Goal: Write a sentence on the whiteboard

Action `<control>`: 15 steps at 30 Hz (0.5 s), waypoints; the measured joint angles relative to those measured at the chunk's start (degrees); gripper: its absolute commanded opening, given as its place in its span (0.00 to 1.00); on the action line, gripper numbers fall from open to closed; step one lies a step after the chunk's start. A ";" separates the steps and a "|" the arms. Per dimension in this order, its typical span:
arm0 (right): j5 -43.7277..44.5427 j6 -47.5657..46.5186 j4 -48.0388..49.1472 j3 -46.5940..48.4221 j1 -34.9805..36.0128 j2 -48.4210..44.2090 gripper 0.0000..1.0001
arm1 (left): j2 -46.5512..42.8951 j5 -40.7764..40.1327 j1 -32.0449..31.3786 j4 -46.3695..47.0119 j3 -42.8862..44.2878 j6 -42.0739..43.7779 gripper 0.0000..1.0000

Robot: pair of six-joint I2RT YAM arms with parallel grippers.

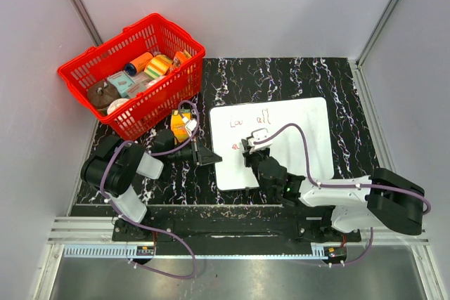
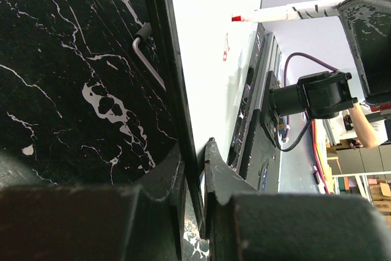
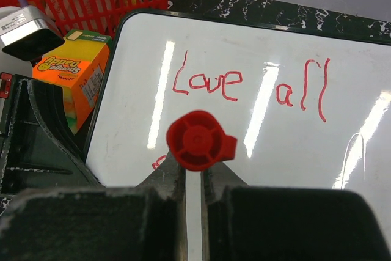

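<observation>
**Writing task, partly complete.** The whiteboard (image 1: 316,114) is laid flat on the table (image 1: 337,82), near the red basket (image 1: 151,107). Its left edge is pinched by the left gripper (image 2: 194,157). A red-capped marker (image 3: 198,140) is clamped in the right gripper (image 3: 193,166), with its tip at or just off the board. Of the sentence (image 3: 211,81), "Love all" is written. A second line is barely begun, so the closing word is judged outstanding.

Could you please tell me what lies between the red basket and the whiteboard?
An orange carton stands between the red basket and the left edge of the whiteboard, clearest in the top view.
</observation>
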 measured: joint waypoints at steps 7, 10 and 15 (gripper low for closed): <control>-0.02 2.32 -4.63 -0.02 0.00 -2.36 0.00 | 0.00 0.00 0.00 0.00 0.02 -0.02 0.00; -0.04 3.26 -5.79 -0.02 0.00 -2.86 0.00 | 0.00 0.00 0.00 0.00 0.02 0.00 0.00; -0.07 4.72 -6.78 -0.07 0.00 -3.28 0.00 | 0.00 0.00 0.00 0.00 0.02 0.00 0.00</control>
